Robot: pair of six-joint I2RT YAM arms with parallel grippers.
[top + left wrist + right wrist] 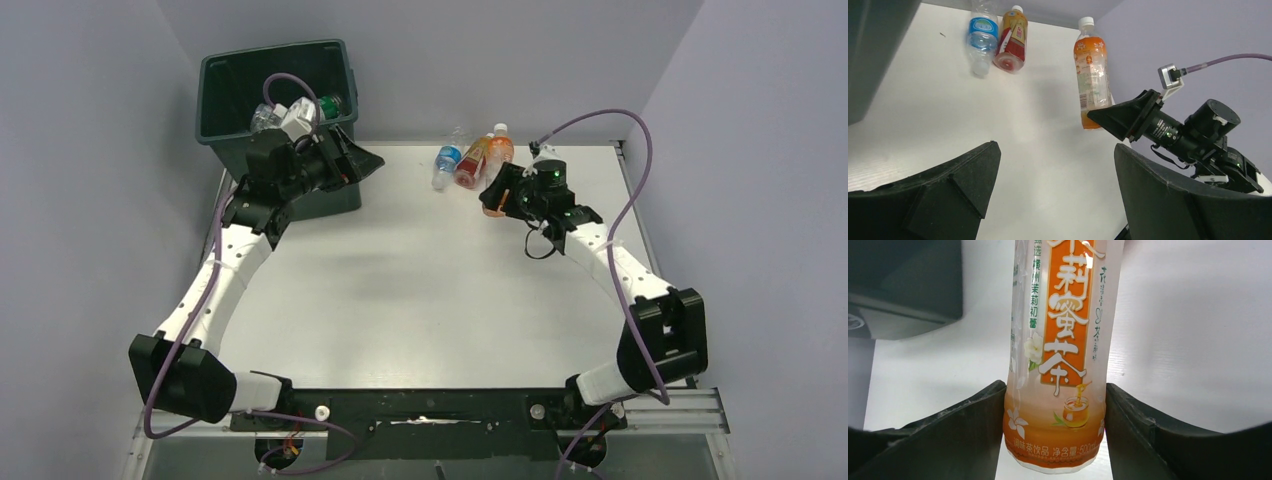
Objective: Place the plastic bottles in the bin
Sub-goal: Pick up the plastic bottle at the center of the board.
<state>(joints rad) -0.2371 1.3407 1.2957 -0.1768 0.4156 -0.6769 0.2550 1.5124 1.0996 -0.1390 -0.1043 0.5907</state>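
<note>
The dark green bin (275,85) stands at the back left with several bottles (300,118) inside. My left gripper (365,160) hovers beside the bin's front right corner, open and empty (1055,146). An orange-labelled bottle (497,150) with a white cap is held up off the table. My right gripper (495,190) is shut on its bottom end, and both fingers (973,425) press its sides (1063,340). On the table lie a red-labelled bottle (472,162) and a clear blue-labelled bottle (445,162).
White tabletop (420,290) spreads between the two arms. Grey walls close in the back and both sides. The bin's dark wall (873,50) fills the left wrist view's left edge. A purple cable (630,190) loops over the right arm.
</note>
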